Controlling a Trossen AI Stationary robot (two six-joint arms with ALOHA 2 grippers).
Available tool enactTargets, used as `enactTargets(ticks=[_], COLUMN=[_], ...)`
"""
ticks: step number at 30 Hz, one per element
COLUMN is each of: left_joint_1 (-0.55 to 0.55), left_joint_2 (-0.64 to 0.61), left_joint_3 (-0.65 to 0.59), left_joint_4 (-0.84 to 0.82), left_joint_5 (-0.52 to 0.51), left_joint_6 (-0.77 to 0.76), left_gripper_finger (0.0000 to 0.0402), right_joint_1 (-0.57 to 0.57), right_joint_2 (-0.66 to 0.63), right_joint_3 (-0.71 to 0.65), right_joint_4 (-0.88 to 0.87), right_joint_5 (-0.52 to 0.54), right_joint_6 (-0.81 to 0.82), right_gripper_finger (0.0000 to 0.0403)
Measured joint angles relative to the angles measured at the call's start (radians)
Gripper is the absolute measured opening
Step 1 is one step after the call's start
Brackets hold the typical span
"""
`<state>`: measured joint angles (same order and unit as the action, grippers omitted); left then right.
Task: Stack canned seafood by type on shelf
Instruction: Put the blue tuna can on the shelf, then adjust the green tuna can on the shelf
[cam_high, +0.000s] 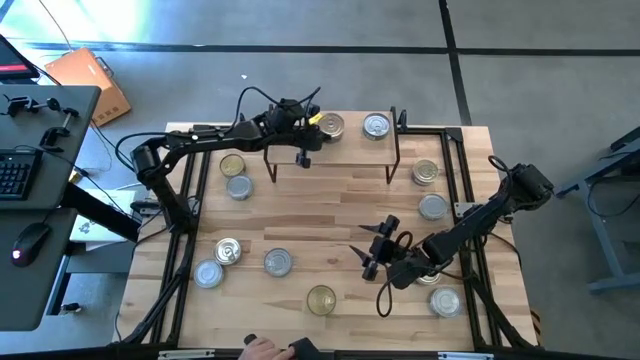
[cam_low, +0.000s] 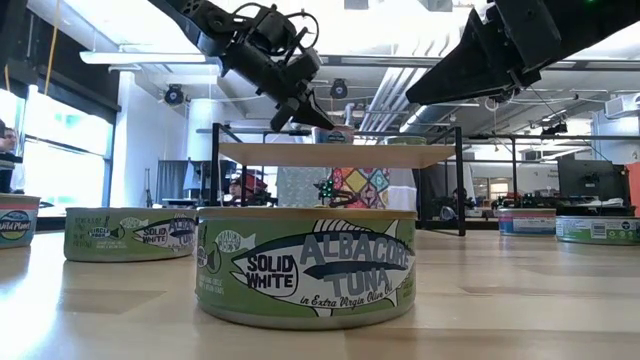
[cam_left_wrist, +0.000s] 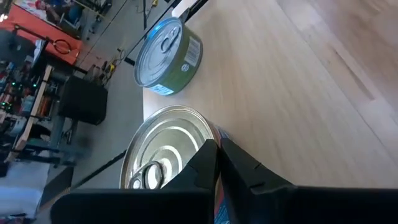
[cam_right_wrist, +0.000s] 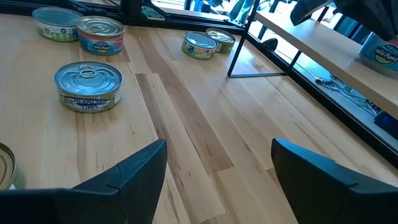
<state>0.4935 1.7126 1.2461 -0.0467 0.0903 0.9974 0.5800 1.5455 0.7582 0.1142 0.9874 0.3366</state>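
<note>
The left gripper (cam_high: 303, 152) is up at the shelf (cam_high: 350, 140), its jaws shut and empty beside a pull-ring tin (cam_left_wrist: 165, 146) resting on the board near a green-labelled tin (cam_left_wrist: 166, 56); next it likely needs to open. 2 tins (cam_high: 352, 125) sit on the shelf in the high view. The right gripper (cam_high: 380, 250) hovers over the near-right tabletop (cam_high: 320, 210), jaws released and holding nothing, with about 9 tins (cam_high: 277, 262) scattered around it
</note>
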Motion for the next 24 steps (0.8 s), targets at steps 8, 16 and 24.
enactTargets(ticks=[8,16,24], left_joint_1=[0.017,0.000,-0.023], left_joint_2=[-0.002,-0.062,-0.183], left_joint_3=[0.000,0.002,0.002], left_joint_4=[0.007,-0.033,-0.170], left_joint_5=[-0.022,-0.055,-0.193], left_joint_6=[-0.020,-0.145,-0.204], left_gripper_finger=[0.0061,0.0130,0.0135], right_joint_1=[-0.003,-0.105,-0.455], right_joint_2=[0.000,-0.137,-0.344], right_joint_3=[0.000,0.000,0.000], right_joint_4=[0.001,-0.007,-0.081], right_joint_5=[0.041,-0.102,-0.426], right_joint_6=[0.030,-0.045,-0.229], right_gripper_finger=[0.0281,0.0266,0.0182])
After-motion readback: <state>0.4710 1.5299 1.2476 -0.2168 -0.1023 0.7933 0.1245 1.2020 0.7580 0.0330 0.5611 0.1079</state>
